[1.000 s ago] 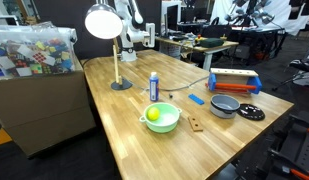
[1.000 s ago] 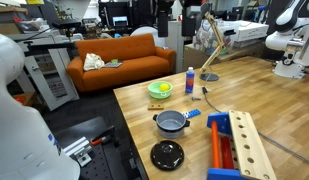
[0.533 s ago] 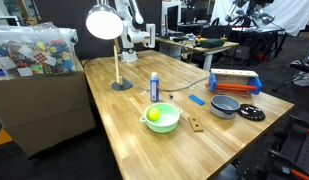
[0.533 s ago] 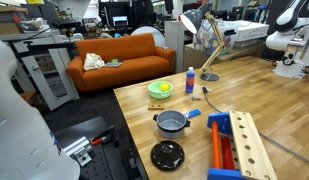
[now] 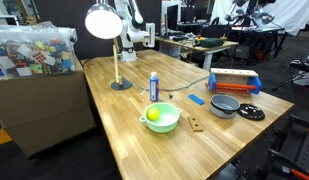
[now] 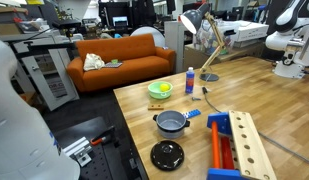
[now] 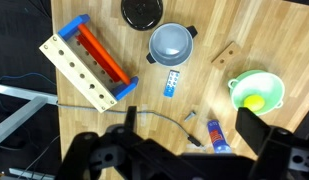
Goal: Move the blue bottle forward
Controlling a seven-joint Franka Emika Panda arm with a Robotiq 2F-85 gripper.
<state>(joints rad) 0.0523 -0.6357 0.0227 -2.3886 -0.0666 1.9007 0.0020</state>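
Nothing on the table looks to have shifted over the last second; the blue bottle (image 5: 154, 87) stands where it stood, upright on the wooden table (image 5: 144, 150), between the desk lamp's base (image 5: 121, 85) and the green bowl (image 5: 172, 122), just beside the bowl.

It is slim, with a blue body, a white upper part and a reddish band low down. It is probably light plastic, stiff enough to pinch but tall for its footing, so a nudge near the top could tip it. The smooth wall may be a bit slippery (hard to judge from here). I'd take it across the middle of the body.

From the wrist view the gripper (image 7: 179, 160) hangs well above the table with its jaws spread wide, nothing between them, the bottle (image 7: 216, 137) below.
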